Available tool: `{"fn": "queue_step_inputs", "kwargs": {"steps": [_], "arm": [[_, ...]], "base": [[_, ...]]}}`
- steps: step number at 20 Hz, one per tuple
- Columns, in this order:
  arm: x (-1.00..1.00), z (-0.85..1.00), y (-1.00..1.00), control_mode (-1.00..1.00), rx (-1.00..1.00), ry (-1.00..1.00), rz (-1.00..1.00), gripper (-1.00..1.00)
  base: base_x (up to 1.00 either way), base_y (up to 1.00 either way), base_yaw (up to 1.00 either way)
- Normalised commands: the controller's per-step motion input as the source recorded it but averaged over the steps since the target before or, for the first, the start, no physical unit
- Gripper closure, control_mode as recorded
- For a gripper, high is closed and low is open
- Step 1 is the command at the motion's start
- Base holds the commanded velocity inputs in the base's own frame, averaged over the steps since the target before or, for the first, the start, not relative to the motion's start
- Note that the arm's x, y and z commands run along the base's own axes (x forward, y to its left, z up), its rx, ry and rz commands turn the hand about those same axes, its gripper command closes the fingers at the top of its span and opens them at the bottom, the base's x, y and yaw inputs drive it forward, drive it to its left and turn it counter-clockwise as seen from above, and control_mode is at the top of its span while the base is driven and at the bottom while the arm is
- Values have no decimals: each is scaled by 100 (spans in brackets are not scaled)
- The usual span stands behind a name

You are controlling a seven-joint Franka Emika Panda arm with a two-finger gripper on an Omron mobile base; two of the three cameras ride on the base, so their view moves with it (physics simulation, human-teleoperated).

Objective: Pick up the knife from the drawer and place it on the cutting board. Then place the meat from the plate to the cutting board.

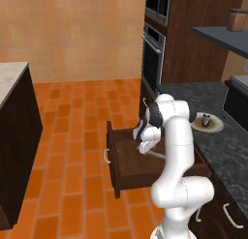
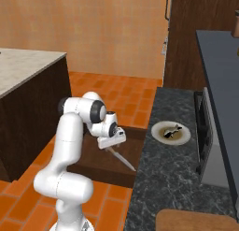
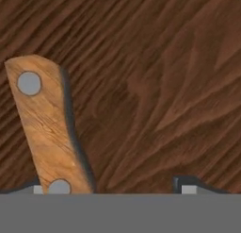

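Observation:
The dark brown drawer (image 1: 127, 171) (image 2: 100, 165) is pulled out below the counter, and my gripper (image 1: 146, 147) (image 2: 111, 143) (image 3: 113, 189) reaches down into it. The knife lies on the drawer floor (image 3: 155, 86). Its tan riveted handle (image 3: 47, 128) stands between my fingers, close to the left fingertip (image 3: 38, 188), and the jaws are open wide around it. The silvery blade (image 2: 122, 161) (image 1: 158, 156) points away from the hand. On the counter, the white plate (image 1: 216, 126) (image 2: 183, 137) carries the meat (image 1: 207, 119) (image 2: 173, 129). A corner of the cutting board (image 2: 196, 220) shows at the bottom.
The drawer's silver handle (image 1: 105, 156) juts over the orange tile floor. A dark toaster oven (image 2: 205, 132) stands on the counter beyond the plate. An island with a pale top (image 2: 23, 71) is on the left. Built-in wall ovens (image 1: 154, 54) rise behind the drawer.

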Motion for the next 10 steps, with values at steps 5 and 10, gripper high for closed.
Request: {"fn": "queue_step_inputs", "kwargs": {"steps": [5, 10], "arm": [[9, -28, 0, -100, 0, 0, 0, 100], [-2, -17, 2, -100, 0, 0, 2, 100]], "base": [[0, 0, 0], [0, 0, 0]]}}
